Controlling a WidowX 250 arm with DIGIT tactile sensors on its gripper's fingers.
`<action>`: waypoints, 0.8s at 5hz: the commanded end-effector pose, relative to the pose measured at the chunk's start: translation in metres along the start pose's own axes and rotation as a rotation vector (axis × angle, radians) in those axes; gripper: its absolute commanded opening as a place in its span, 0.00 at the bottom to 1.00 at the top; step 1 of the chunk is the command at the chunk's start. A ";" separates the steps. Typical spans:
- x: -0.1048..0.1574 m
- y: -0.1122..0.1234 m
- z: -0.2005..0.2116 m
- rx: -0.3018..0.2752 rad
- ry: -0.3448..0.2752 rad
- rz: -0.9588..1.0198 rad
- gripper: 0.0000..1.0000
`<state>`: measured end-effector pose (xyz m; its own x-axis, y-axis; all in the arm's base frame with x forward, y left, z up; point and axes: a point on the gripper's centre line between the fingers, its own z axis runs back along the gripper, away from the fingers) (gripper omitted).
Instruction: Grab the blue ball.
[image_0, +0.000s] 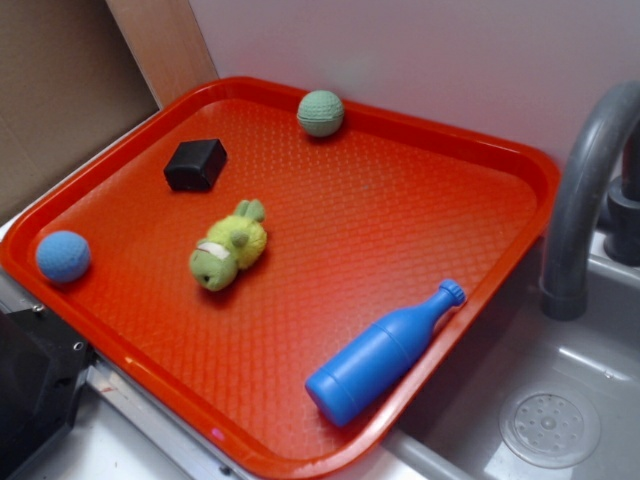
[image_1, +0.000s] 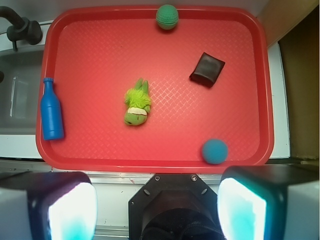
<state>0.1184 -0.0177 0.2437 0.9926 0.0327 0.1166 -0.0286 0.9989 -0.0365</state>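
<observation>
The blue ball (image_0: 63, 256) is small, light blue and dimpled. It lies in the near-left corner of the red tray (image_0: 400, 200). In the wrist view the blue ball (image_1: 215, 151) sits at the tray's (image_1: 90, 40) lower right, just above my right finger. My gripper (image_1: 157, 210) is open and empty, its two fingers far apart, held high above the tray's near edge. The gripper does not show in the exterior view.
A pale green ball (image_0: 321, 113) lies at the tray's far edge. A black block (image_0: 195, 165), a yellow-green plush toy (image_0: 228, 246) and a blue plastic bottle (image_0: 385, 352) also lie on the tray. A sink (image_0: 560, 420) with a grey faucet (image_0: 585, 190) is on the right.
</observation>
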 end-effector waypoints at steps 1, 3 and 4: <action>0.000 0.000 0.000 0.000 0.000 0.000 1.00; 0.009 0.060 -0.098 0.126 0.020 0.013 1.00; -0.001 0.089 -0.146 0.138 0.071 -0.021 1.00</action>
<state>0.1294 0.0617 0.0868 0.9999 0.0023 0.0136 -0.0035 0.9957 0.0922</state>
